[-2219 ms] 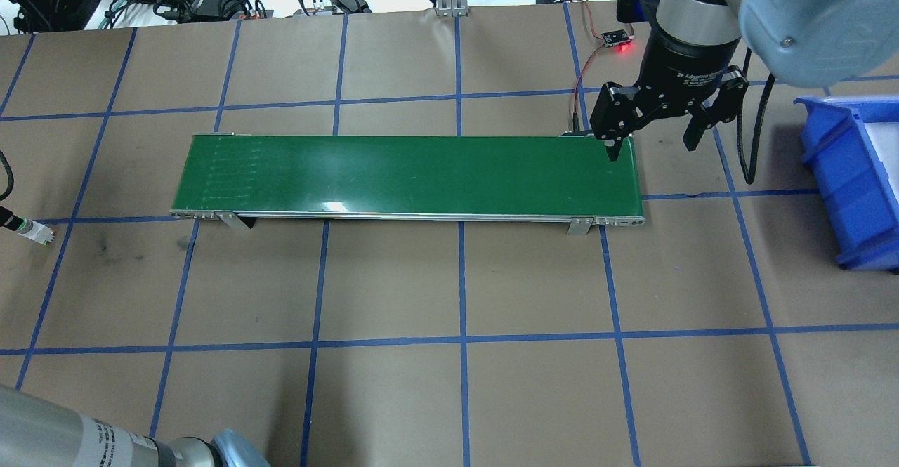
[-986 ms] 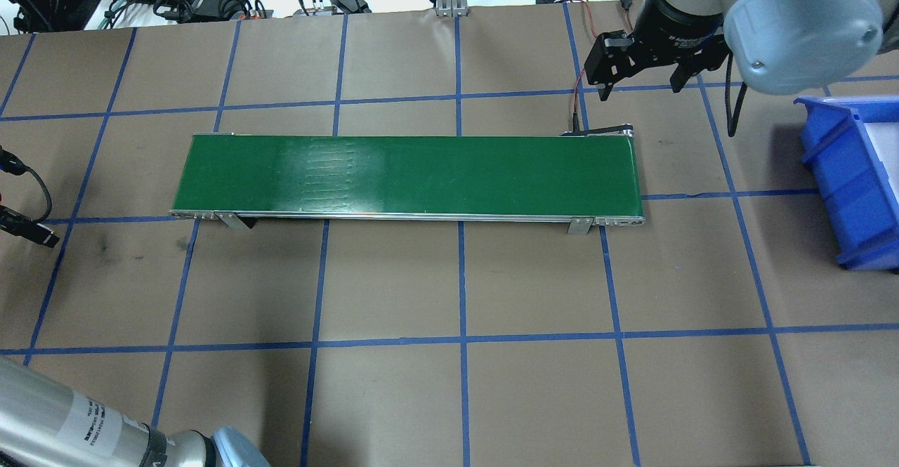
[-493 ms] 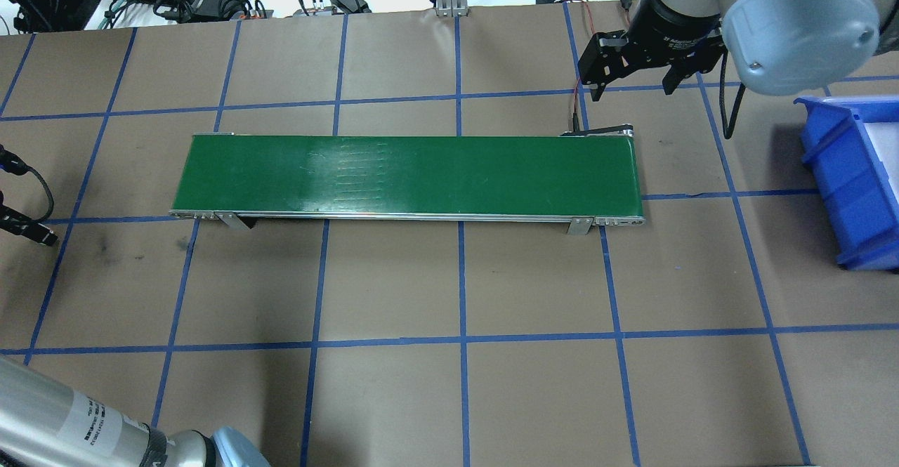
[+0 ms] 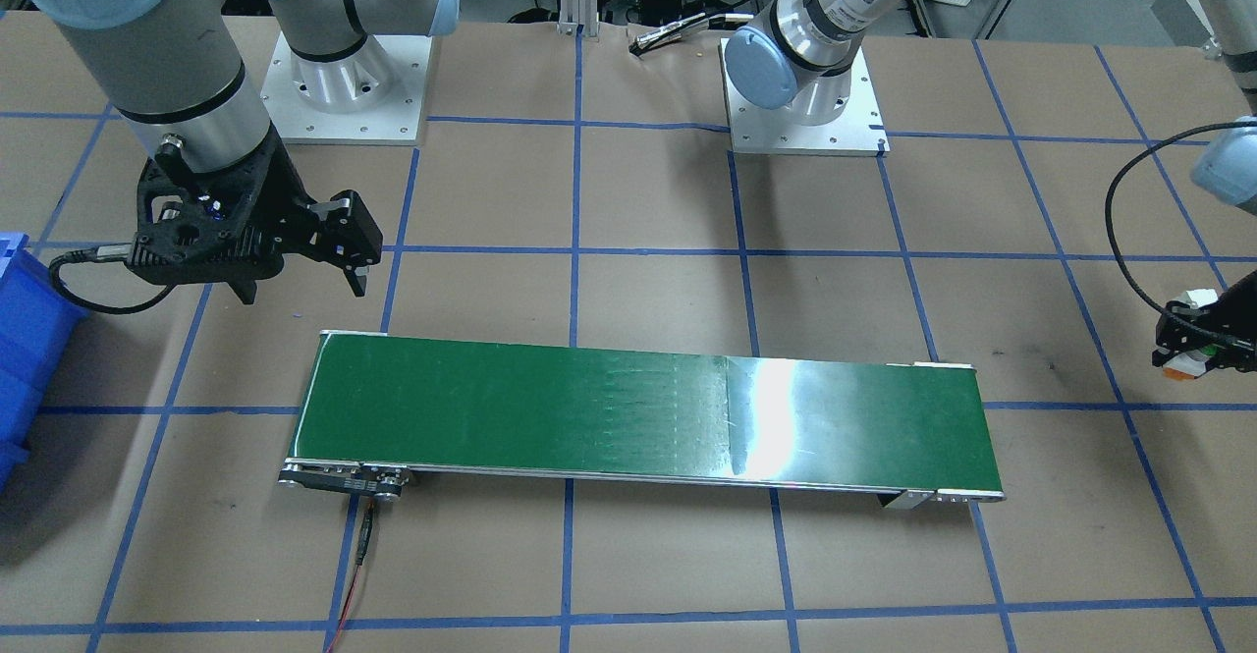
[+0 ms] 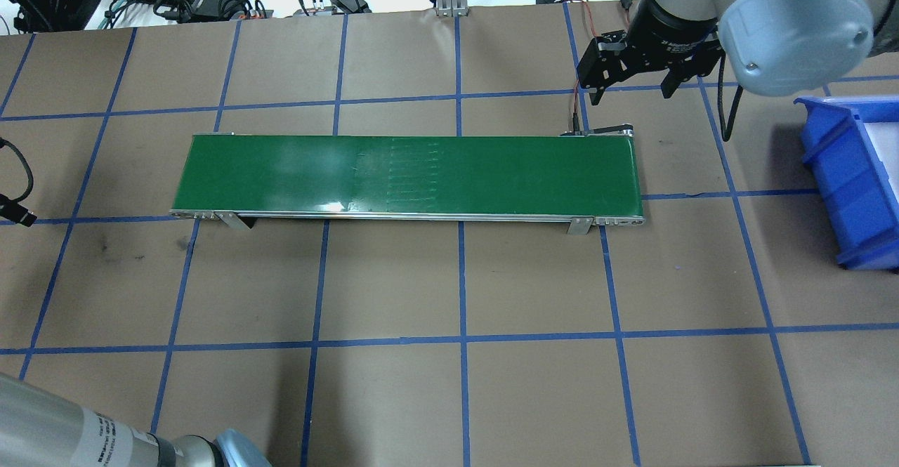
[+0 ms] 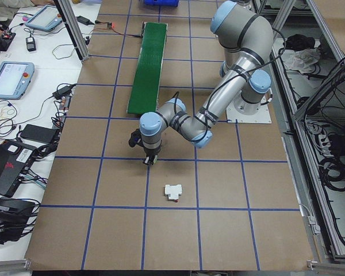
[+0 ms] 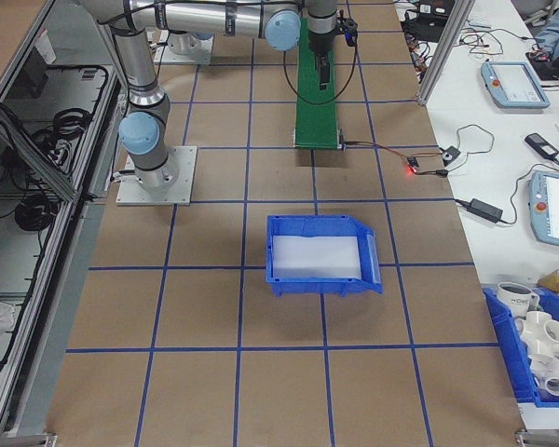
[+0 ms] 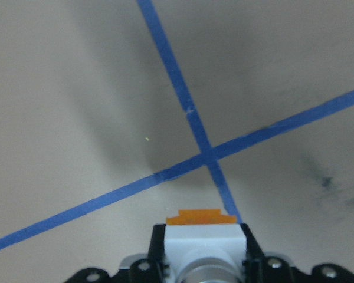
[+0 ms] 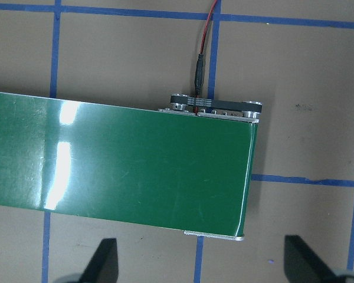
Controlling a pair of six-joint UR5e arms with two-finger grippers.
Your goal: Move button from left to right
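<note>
Look at your left tool (image 4: 1200, 351) first. It is pinching the button (image 8: 204, 242) between its two fingers. You can see the button's white body and orange base in the left wrist view, and a bit of green in the front view. The left tool hangs over the brown worktop (image 5: 534, 277), past the left end of the green belt (image 5: 407, 175) and well apart from it. Right under the button, two blue tape lines (image 8: 207, 156) cross on the worktop.

Now look at your right tool (image 5: 632, 77). Its fingers are spread wide and hold nothing. It hangs near the right end of the green belt. Under it you can see the belt's end roller and a thin red wire (image 9: 205, 35) running away from it.

A blue bin (image 5: 853, 179) sits on the worktop further to the right, apart from the belt. A small white part (image 6: 173, 191) lies alone on the worktop near the left arm.
</note>
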